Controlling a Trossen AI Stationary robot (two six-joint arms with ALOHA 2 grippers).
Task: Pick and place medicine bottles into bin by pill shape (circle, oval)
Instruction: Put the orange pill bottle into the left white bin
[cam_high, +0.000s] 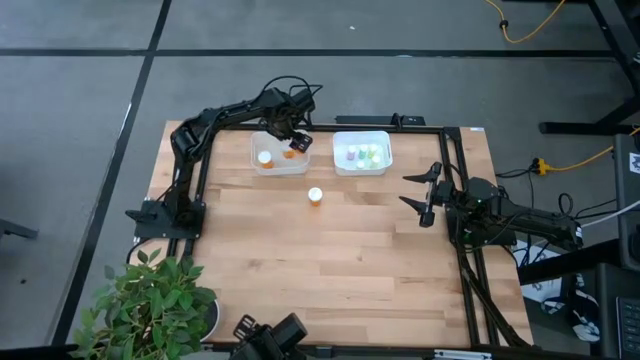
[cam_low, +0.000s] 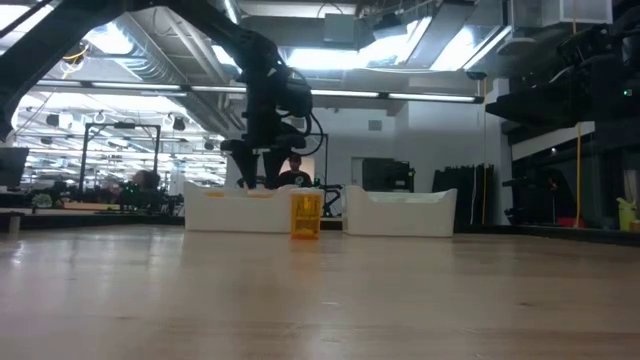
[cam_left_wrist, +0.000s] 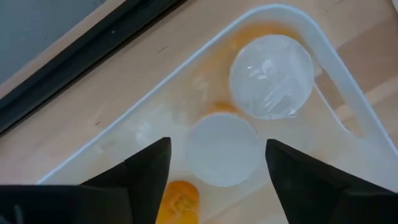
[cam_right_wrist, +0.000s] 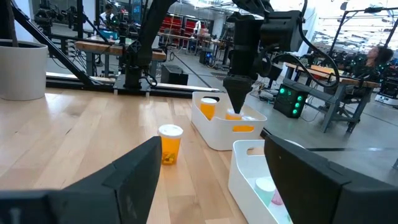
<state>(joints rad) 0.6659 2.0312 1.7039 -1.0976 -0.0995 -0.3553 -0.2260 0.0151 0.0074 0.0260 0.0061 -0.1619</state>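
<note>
1. Bins: 2, white, side by side at table's far edge; left bin (cam_high: 279, 156), right bin (cam_high: 361, 152), small gap between.
2. Bottles counted: left bin holds at least 3 orange w/ white caps (wrist view: caps (cam_left_wrist: 271, 76) and (cam_left_wrist: 221, 149)); an orange bit shows beside the nearer cap, unclear if separate bottle. Right bin holds several pale green/pink ones (cam_high: 360, 155); exact no. can't be told. 1 lone bottle (cam_high: 315, 195), orange, upright on table just in front of the gap between bins.
3. Left gripper (cam_high: 296, 140) hangs over left bin's right part, fingers (cam_left_wrist: 146, 168) spread wide either side of a white cap, not touching it; nothing held.
4. Right gripper (cam_high: 425, 195) hovers over table's right side, well apart from bins and lone bottle; jaws wide, empty.
5. Edges/room: table (cam_high: 330, 270) near half bare wood. Black frame rails run along far and right edges. Plant (cam_high: 150, 300) overhangs near-left corner.
</note>
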